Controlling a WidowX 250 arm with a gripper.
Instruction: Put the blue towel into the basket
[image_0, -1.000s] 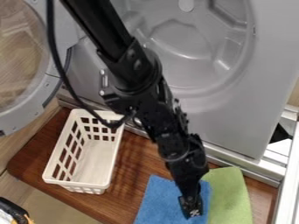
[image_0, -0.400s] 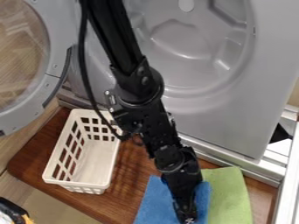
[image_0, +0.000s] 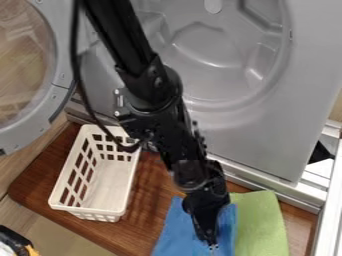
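Green towel (image_0: 260, 220) right beside blue towel (image_0: 175, 227), basket (image_0: 105, 211) left, gray machine (image_0: 274, 130) far, claw (image_0: 212, 245) at blue towel, grip unclear.

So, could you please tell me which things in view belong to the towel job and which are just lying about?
Part of the job:
- blue towel
- white basket
- gripper, over the blue towel

Just there:
- green towel, beside the blue one
- grey machine with a round door
- wooden board
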